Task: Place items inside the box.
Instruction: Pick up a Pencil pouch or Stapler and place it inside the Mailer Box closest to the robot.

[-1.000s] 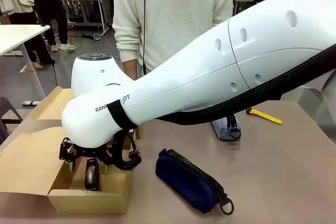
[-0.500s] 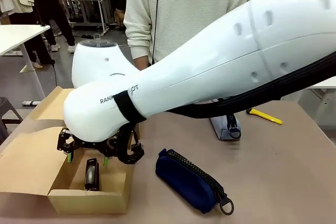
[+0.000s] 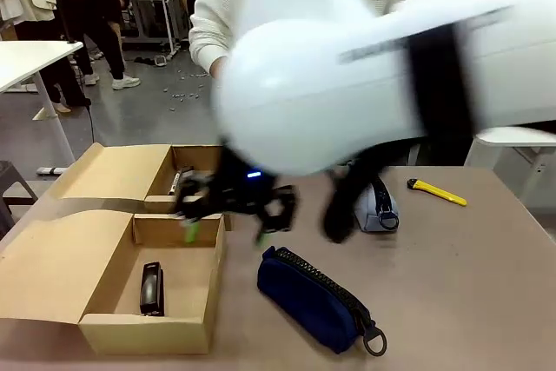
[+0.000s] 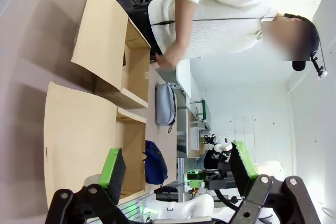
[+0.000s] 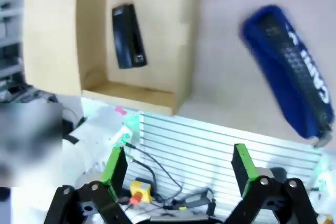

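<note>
As we read the table [image 3: 486, 284] from the left, we count two open cardboard boxes, a near box [image 3: 143, 336] with a wide flap folded out leftward and a far box [image 3: 195, 159] just behind it. One small black stapler [image 3: 152, 289] lies on the near box's floor, with bare cardboard all round it. One slim pale-and-dark thing [image 3: 176, 182] leans at the far box's inner wall; it may be the pen, but it is too small for us to be sure. Right gripper [image 5: 178, 163]: on its own camera the two green pads stand wide apart with nothing between them. On the front camera it is a dark smear over the near box's right rear corner, under a blurred white arm that covers much of the person in the pale sweater. Left gripper [image 4: 177, 166]: its fingers are likewise spread and empty, seen in a view rolled sideways. We count two pouches. The navy blue zip pouch [image 3: 317, 301] lies on the table just right of the near box, close to the near edge. The light grey zip pouch [image 3: 375, 208] sits farther back, its left part hidden by the arm. One yellow knife [image 3: 437, 191] lies far right. Right of the pouches, bare tabletop runs to the picture's right edge.
</note>
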Robot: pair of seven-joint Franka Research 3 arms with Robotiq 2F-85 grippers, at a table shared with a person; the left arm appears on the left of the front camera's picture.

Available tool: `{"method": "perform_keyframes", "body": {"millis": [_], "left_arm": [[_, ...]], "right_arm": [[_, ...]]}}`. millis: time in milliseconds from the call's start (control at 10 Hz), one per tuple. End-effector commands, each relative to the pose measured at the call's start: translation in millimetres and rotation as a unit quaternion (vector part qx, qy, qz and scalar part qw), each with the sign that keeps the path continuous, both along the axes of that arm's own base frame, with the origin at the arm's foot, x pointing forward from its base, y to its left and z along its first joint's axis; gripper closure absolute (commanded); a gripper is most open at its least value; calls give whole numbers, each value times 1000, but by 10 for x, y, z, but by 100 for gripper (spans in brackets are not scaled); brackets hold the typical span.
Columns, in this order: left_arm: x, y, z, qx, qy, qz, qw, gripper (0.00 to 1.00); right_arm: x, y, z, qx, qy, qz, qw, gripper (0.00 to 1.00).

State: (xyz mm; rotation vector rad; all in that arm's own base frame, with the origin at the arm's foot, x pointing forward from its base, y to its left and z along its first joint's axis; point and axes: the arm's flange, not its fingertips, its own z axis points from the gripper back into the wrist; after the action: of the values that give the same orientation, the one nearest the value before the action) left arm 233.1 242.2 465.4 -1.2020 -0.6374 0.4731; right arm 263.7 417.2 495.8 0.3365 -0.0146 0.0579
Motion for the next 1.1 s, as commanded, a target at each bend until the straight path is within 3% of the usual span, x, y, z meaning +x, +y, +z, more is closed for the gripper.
{"method": "perform_keyframes", "body": {"millis": [0,200,300,400,600,700,800,1000], "left_arm": [[6,-8,2,-3,-16,0,1000,0],[6,-8,2,-3,-16,0,1000,0],[6,-8,2,-3,-16,0,1000,0],[6,-8,2,-3,-16,0,1000,0],[6,-8,2,-3,-16,0,1000,0],[6,-8,2,-3,-16,0,1000,0],[6,-8,2,-3,-16,0,1000,0],[6,-8,2,-3,-16,0,1000,0]], "right_arm": [[-9,496,-104,-25,-5,38,999,0],[-9,496,-104,-25,-5,38,999,0],[-81,44,-32,-8,-5,15,1000,0],[102,-60,28,38,14,8,999,0],[-40,-907,519,103,7,-13,995,0],[-135,-1532,753,138,12,-57,989,0],[-115,-2144,888,194,12,-86,977,0],[117,-3316,834,336,60,-157,927,0]]}}
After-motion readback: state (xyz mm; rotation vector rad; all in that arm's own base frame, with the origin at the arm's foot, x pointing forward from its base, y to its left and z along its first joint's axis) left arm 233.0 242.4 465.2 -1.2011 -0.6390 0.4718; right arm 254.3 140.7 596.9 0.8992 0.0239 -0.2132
